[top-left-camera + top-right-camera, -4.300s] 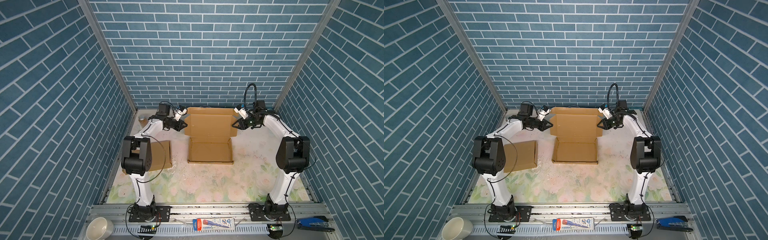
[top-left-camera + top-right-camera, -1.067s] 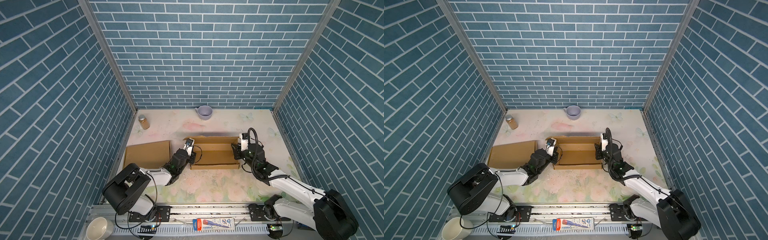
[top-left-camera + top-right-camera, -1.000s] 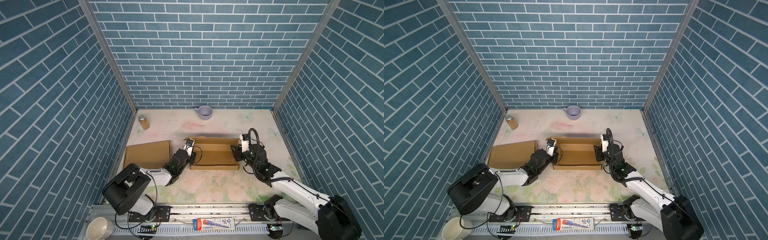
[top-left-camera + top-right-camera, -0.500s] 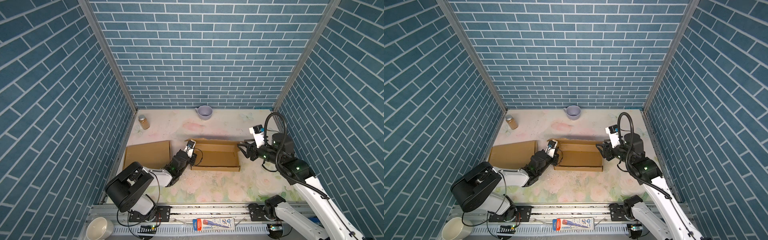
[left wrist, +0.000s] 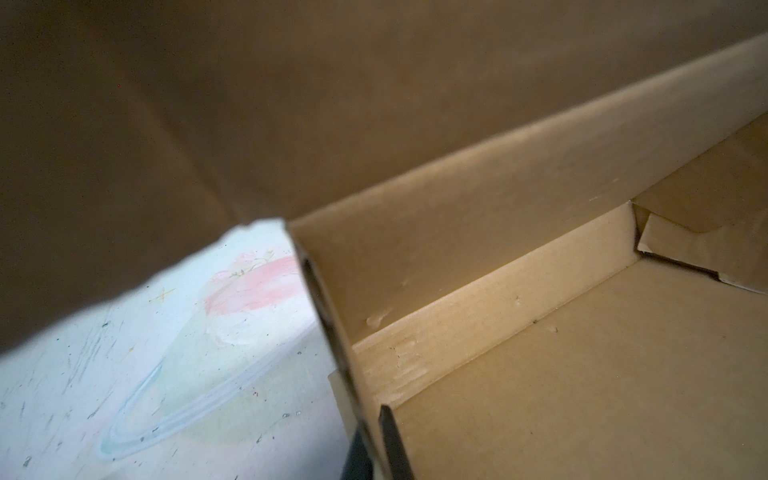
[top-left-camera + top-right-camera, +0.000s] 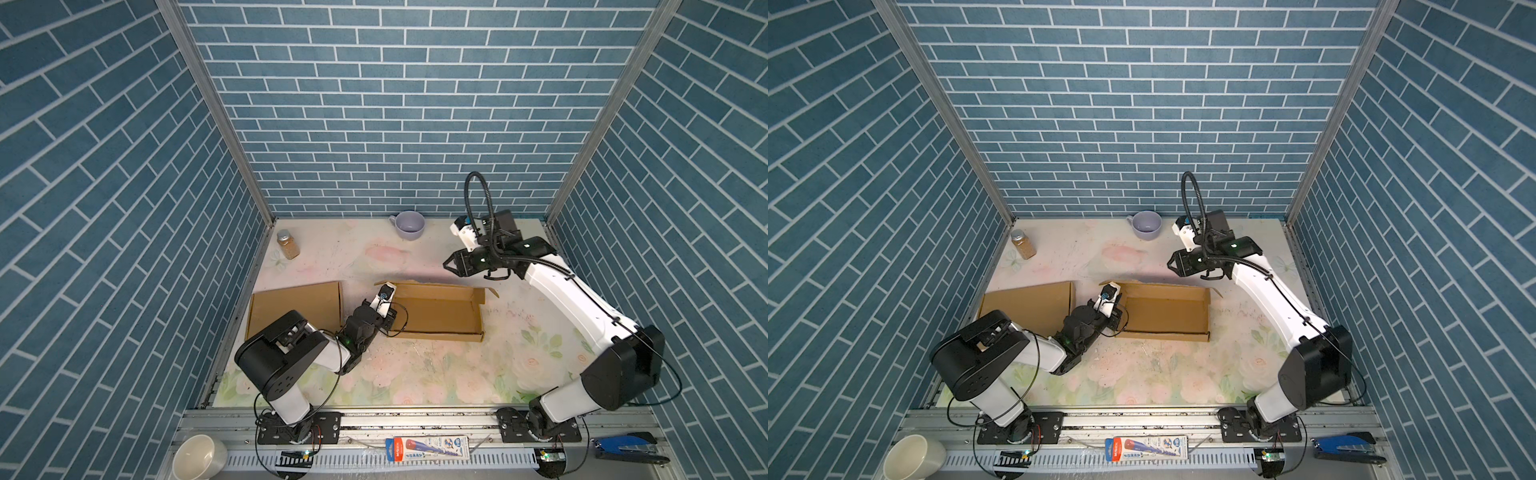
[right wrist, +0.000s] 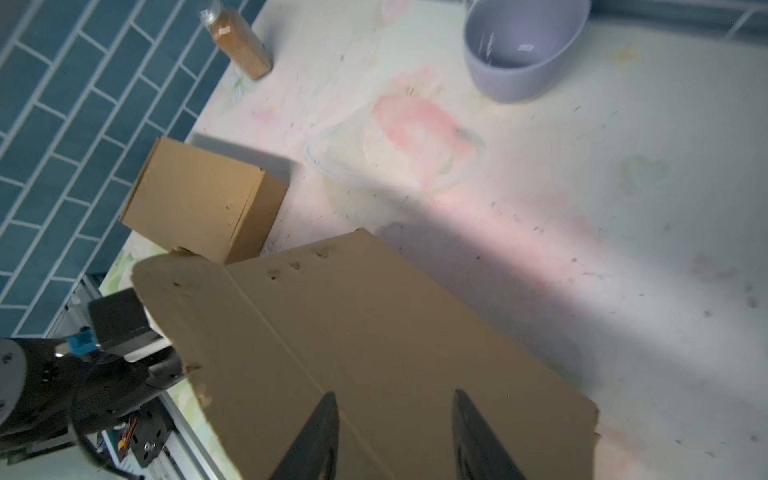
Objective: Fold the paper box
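The paper box (image 6: 436, 311) (image 6: 1163, 311) is a brown cardboard tray lying open at mid-table, its lid (image 7: 374, 353) standing up along the far edge. My left gripper (image 6: 390, 318) (image 6: 1119, 315) (image 5: 372, 449) is shut on the box's left side wall, one finger (image 5: 390, 440) inside the tray and the other outside. My right gripper (image 6: 451, 266) (image 6: 1173, 266) (image 7: 394, 397) hangs open above and behind the box's far right corner, facing the lid's outer face, with nothing between its fingers (image 7: 328, 415).
A closed cardboard box (image 6: 295, 307) (image 7: 199, 203) lies to the left of the tray. A spice jar (image 6: 287, 244) and a lilac cup (image 6: 409, 224) stand at the back. Off the table's front lie a white bowl (image 6: 199, 457), a packaged pen (image 6: 428, 449) and a blue stapler (image 6: 627, 446).
My right gripper has let go of the box's right side and risen up and back and to the left. The left gripper keeps its hold on the left wall.
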